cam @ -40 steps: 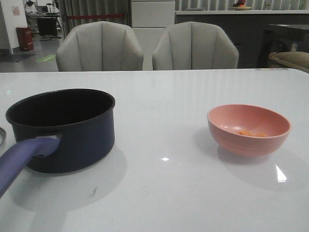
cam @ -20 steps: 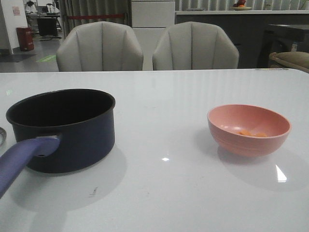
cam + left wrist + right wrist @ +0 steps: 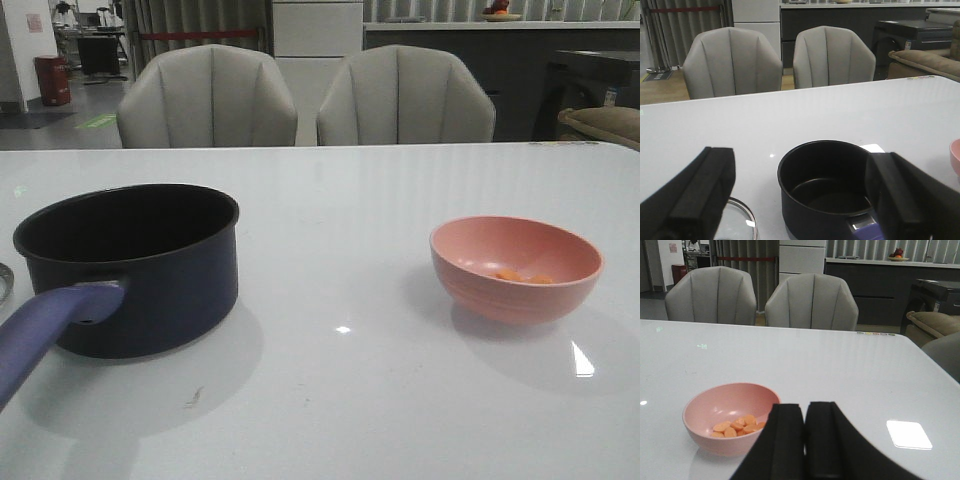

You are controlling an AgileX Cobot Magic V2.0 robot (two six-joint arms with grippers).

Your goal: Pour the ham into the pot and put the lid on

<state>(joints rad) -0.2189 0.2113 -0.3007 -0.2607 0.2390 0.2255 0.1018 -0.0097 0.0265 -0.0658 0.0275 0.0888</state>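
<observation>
The pot sits on the white table, at about 9 o'clock in the front view. It's dark blue and has nothing in it. Its long purple handle sticks out toward 7 o'clock.

The pink bowl is at about 3 o'clock, well apart from the pot. The ham is in the bowl: a small pile of flat orange bits, all on the bottom.

The lid lies flat on the table just beside the pot, on the pot's left. Only part of its glass & steel rim shows in the left wrist view; a thin bit of rim also peeks in at the far left edge of the front view. The knob can't be seen.

Left end effector: fingers spread wide, up above the table w/ the pot showing between them. Holds nothing.

Right end effector: fingers pressed together, nothing between them. It's near the bowl, not touching it.

2 gray chairs stand behind the table at 12 o'clock.
</observation>
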